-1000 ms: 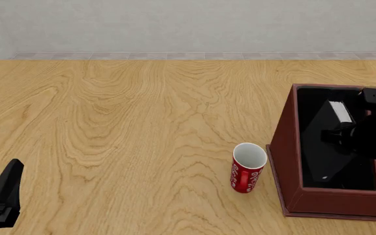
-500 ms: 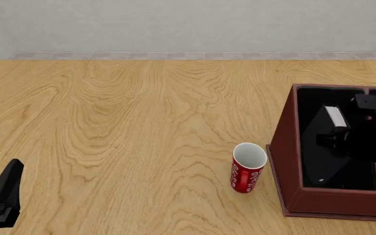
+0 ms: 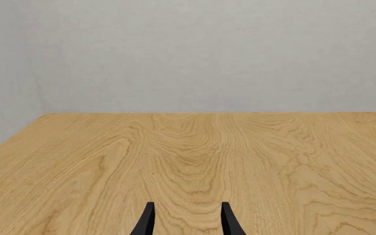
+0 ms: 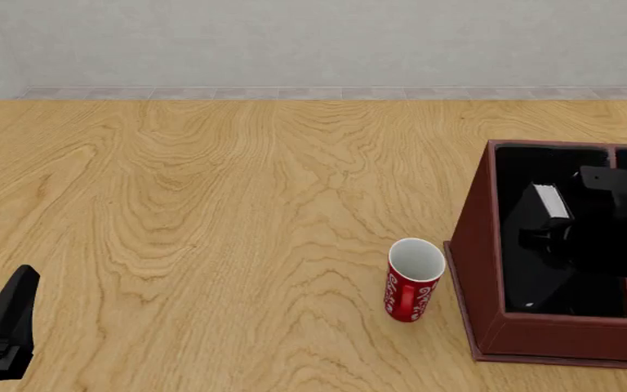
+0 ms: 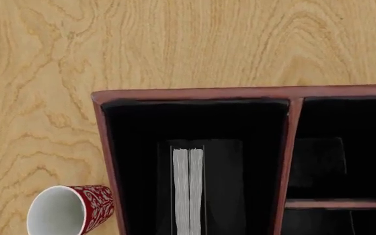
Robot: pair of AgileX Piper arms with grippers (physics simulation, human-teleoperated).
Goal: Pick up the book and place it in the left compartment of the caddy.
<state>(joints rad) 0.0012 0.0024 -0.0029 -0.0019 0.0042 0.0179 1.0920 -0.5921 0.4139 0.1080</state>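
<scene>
While the right arm's tool (image 4: 575,224) reaches over the caddy (image 4: 488,269) at the table's (image 4: 237,204) right side, it is black against the black lining, and I cannot tell whether it grips or has let go. Directly beneath it, the book (image 5: 188,191) sits inside the left compartment (image 5: 135,147), page edges facing up toward the right wrist camera, its long axis running along the compartment's depth. Dark lining shows on both sides of the book, so it has some room between the outer wall and the divider (image 5: 286,156). A red mug (image 4: 414,279) stands just beside the caddy's left wall. Far off at the near left, the left tool (image 3: 186,221) rests slightly parted and empty.
</scene>
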